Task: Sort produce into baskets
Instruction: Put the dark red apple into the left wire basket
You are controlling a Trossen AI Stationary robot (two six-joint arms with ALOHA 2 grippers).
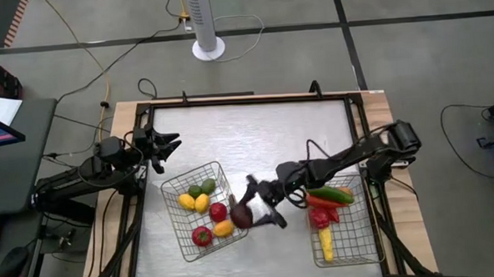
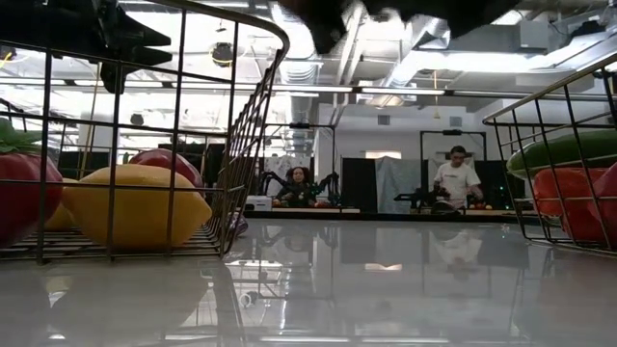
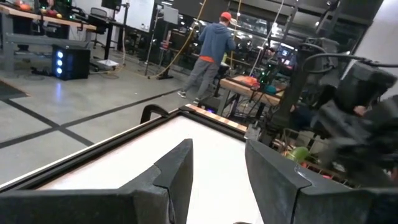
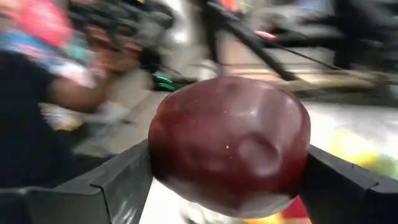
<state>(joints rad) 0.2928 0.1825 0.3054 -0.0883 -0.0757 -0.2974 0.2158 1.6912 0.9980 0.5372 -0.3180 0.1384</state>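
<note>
Right gripper (image 1: 256,211), jaws clamped on dark maroon fruit (image 1: 241,215), just beside left basket (image 1: 178,233). Left gripper (image 1: 165,146) beyond that basket, jaws apart, empty.

Two baskets (image 1: 202,209), two arms, one maroon fruit (image 1: 242,215).

Dark maroon fruit (image 4: 230,146), silver baskets (image 1: 202,209)

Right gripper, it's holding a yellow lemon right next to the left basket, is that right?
Not quite. The right gripper holds a dark maroon fruit, not a yellow lemon, as the right wrist view shows. It is indeed next to the left basket.
</note>
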